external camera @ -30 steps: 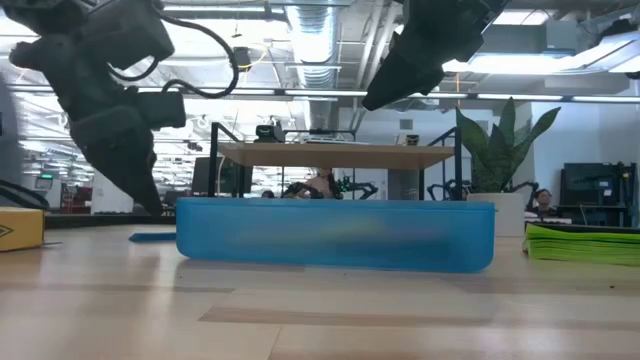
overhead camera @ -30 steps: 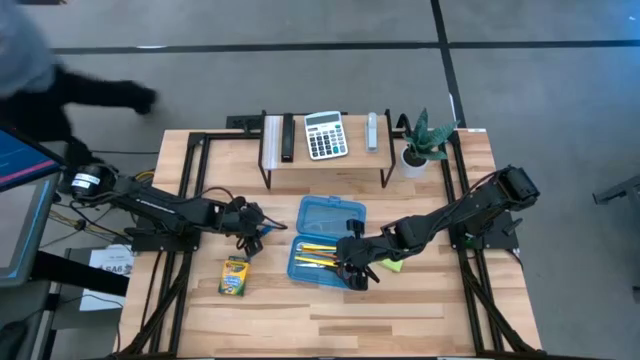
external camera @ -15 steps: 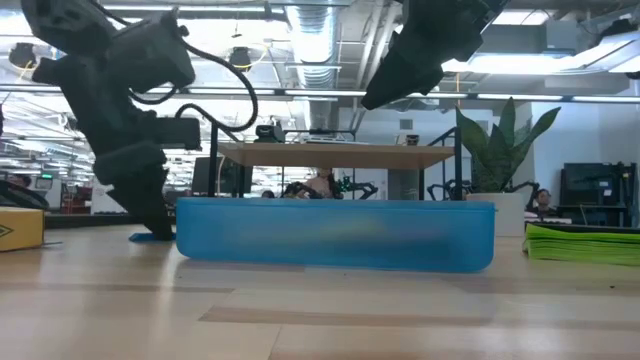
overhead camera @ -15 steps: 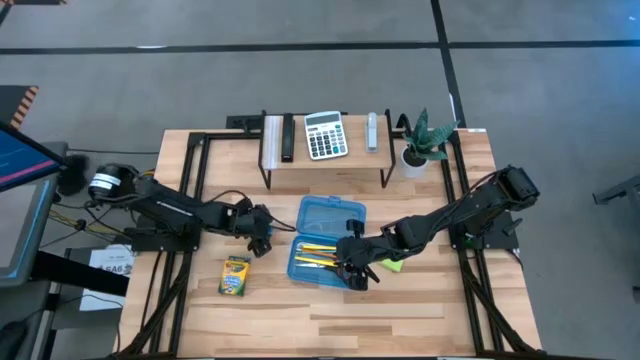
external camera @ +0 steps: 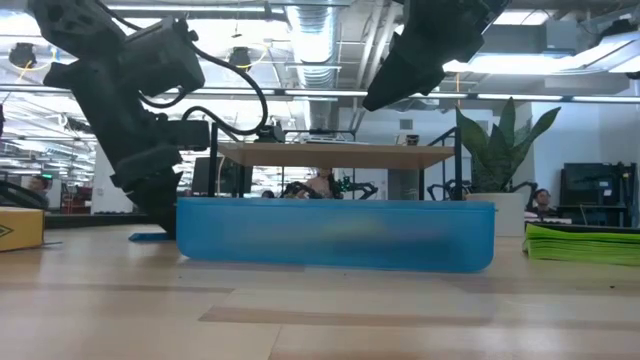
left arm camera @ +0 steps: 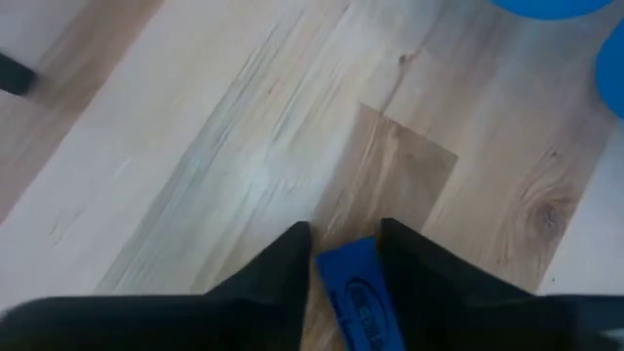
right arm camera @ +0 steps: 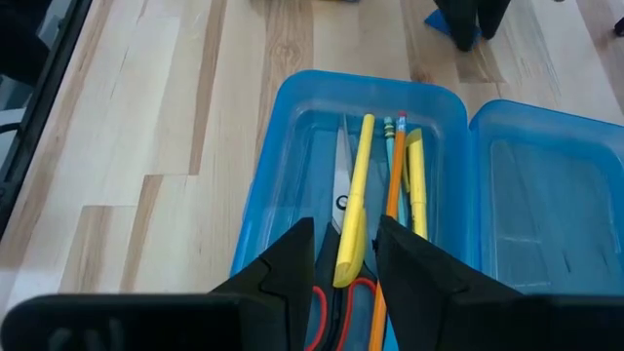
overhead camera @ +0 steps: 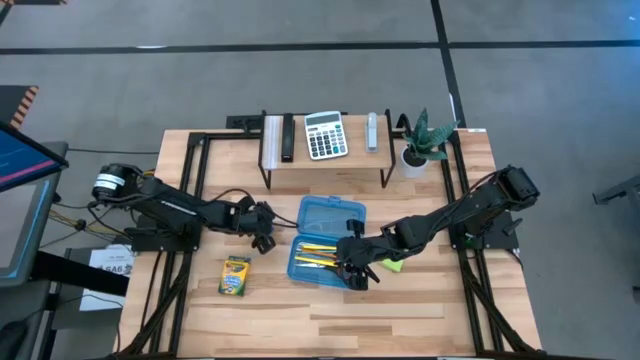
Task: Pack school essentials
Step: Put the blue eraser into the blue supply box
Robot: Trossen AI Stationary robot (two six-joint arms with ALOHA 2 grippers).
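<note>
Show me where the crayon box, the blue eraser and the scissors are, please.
crayon box (overhead camera: 234, 277): high view, middle of its top face.
blue eraser (left arm camera: 357, 297): left wrist view, its printed top, between the dark fingers.
scissors (right arm camera: 341, 185): right wrist view, blade in the blue case.

Robotics lab in an open-plan office: wooden table (overhead camera: 330, 300) on a black metal frame (overhead camera: 190, 150), exposed ceiling ducts (external camera: 320, 20), strip lights, monitors (external camera: 590, 185), seated people in the background (external camera: 543, 200), bare concrete floor (overhead camera: 300, 70).

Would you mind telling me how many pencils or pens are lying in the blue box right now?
4 visible in the blue box: a yellow one, a teal one, an orange one, another yellow one. More may be hidden by the fingers.
</note>
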